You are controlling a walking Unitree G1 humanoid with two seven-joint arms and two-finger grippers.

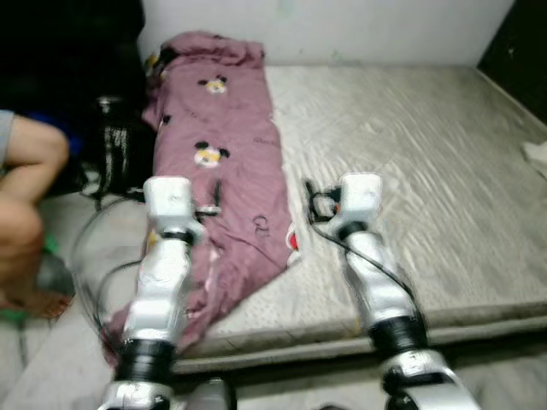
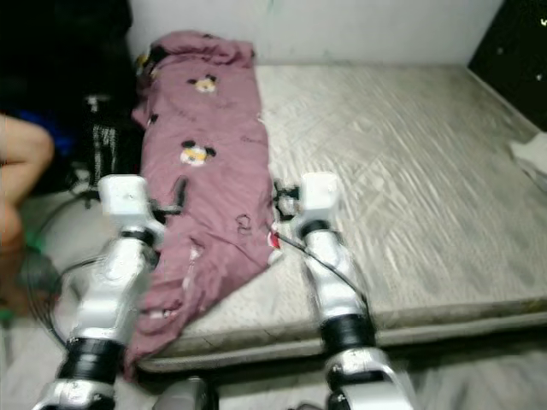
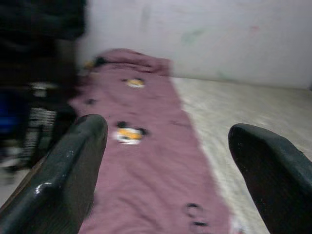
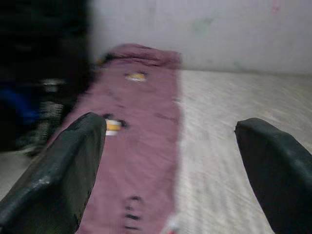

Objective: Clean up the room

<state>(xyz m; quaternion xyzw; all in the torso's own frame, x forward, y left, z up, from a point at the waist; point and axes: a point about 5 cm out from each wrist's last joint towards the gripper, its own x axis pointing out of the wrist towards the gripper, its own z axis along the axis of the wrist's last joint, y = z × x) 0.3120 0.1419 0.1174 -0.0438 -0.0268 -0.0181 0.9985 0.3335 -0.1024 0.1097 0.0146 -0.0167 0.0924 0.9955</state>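
Room: bare grey mattress (image 1: 402, 145) against a pale wall (image 1: 342, 26); head views slightly blurred.
Blanket: mauve cartoon-print blanket (image 1: 226, 171) lies in a long strip along the robot's left side of the mattress, bunched at the wall end, its near end drooping over the mattress's front edge.
Left gripper: left gripper (image 3: 168, 161) is held out over the near part of the blanket, fingers (image 3: 73, 170) spread wide apart, nothing between them; it is not touching the cloth.
Right gripper: right gripper (image 4: 170, 165) is held forward beside the blanket's right edge, over the seam between cloth and bare mattress, fingers likewise wide apart and empty.
Small detail: a red and white (image 1: 293, 242) part of the blanket's print shows at its right edge near the right arm; too blurred to name.
Surroundings: dark bags or clothes (image 1: 115, 145) piled by the left edge, a black cable (image 1: 94, 248) looping from the robot's left arm, a person's bare knee (image 1: 30, 154) at far left, a white scrap (image 1: 534, 154) at the right edge of the mattress.
Done: seemingly little; the blanket is unfolded and nothing is held.
Left: probably grasping and folding or straightening the blanket, then dealing with the clutter beside the bed.
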